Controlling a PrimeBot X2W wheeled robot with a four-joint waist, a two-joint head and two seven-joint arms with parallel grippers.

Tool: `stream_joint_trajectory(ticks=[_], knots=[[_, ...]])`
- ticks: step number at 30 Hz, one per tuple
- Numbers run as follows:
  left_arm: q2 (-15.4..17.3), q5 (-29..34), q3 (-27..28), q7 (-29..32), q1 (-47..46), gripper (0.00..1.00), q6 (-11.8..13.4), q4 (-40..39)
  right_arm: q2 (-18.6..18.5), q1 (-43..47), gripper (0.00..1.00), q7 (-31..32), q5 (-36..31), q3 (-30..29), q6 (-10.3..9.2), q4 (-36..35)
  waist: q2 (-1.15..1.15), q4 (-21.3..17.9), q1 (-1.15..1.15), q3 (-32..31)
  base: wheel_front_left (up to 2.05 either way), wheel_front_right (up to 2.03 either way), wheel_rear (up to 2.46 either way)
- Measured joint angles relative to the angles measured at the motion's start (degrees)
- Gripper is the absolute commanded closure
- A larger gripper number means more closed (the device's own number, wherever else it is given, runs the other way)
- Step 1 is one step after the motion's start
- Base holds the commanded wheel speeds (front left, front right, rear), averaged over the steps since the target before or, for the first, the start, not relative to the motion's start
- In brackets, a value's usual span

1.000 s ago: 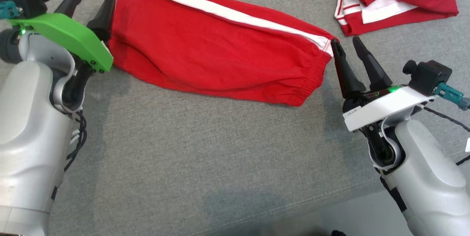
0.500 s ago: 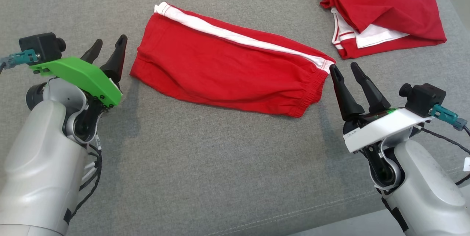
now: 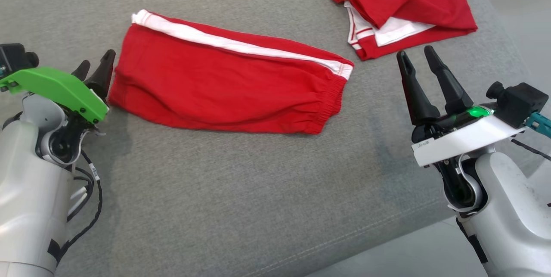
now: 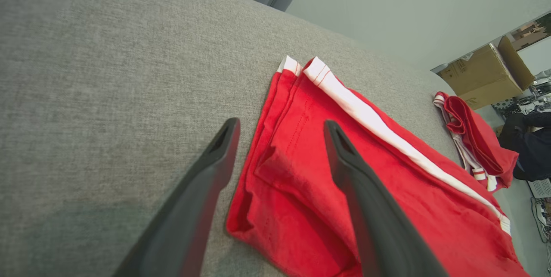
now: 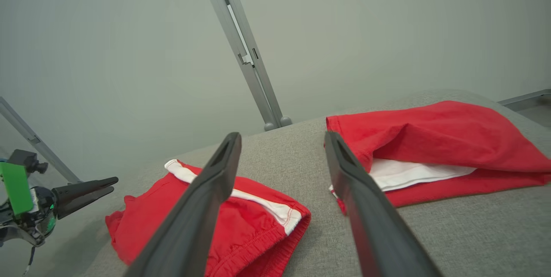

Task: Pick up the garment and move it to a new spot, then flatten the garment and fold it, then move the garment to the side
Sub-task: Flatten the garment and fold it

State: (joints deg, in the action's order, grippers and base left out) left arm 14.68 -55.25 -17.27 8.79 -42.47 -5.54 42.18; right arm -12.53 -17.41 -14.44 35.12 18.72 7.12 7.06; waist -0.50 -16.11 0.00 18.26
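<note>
The folded red garment (image 3: pixel 224 91) is spread across the grey cushion (image 3: pixel 241 191). The left claw (image 3: pixel 97 58) is held wide open, empty, at its left end; the right claw (image 3: pixel 414 51), equally open and empty, is held clear of its right end.

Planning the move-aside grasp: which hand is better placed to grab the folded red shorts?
Left, likely. The left hand, open, sits at the edge of the folded shorts; the right hand, also open, stands clear of them, nearer the other red pile.
</note>
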Motion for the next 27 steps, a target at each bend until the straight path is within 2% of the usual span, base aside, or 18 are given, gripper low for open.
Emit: stream_joint_trajectory(ticks=[8, 15, 24, 25, 26, 27], knots=[[1.1, -1.9, 1.2, 3.6, -1.5, 0.00, 0.5, 3.3, 0.3, 0.1, 0.00, 0.0, -0.6, -1.8, 0.00, -2.7, 0.00, -3.9, 0.00, 1.9, 0.00, 0.00, 0.00], [2.9, 0.9, -1.3, 5.4, -2.8, 0.00, 1.8, 5.6, 0.4, 1.8, 0.00, -0.1, -1.0, -4.0, 0.00, -4.0, 0.00, -5.7, 0.00, 3.1, 0.00, 0.00, 0.00], [0.3, -0.7, -3.2, 10.4, -3.3, 0.00, 0.2, 6.1, 0.3, 4.3, 0.00, -0.1, -1.4, -6.1, 0.00, -4.2, 0.00, -4.7, 0.00, 2.1, 0.00, 0.00, 0.00], [0.2, -0.7, -3.4, 10.6, -3.3, 0.07, 0.0, 6.1, 0.2, 4.4, 0.00, -0.1, -1.4, -6.1, 0.00, -4.2, 0.00, -4.5, 0.00, 1.9, 0.00, 0.00, 0.00], [0.0, -0.7, -3.4, 10.6, -3.3, 0.29, -0.1, 6.1, 0.2, 4.5, 0.00, -0.1, -1.5, -6.2, 0.00, -4.3, 0.00, -4.4, 0.00, 1.8, 0.00, 0.00, 0.00], [-0.2, -0.7, -3.5, 10.5, -3.3, 0.65, -0.1, 6.1, 0.2, 4.7, 0.00, -0.1, -1.5, -6.2, 0.00, -4.3, 0.00, -4.2, 0.00, 1.6, 0.00, 0.00, 0.00]])
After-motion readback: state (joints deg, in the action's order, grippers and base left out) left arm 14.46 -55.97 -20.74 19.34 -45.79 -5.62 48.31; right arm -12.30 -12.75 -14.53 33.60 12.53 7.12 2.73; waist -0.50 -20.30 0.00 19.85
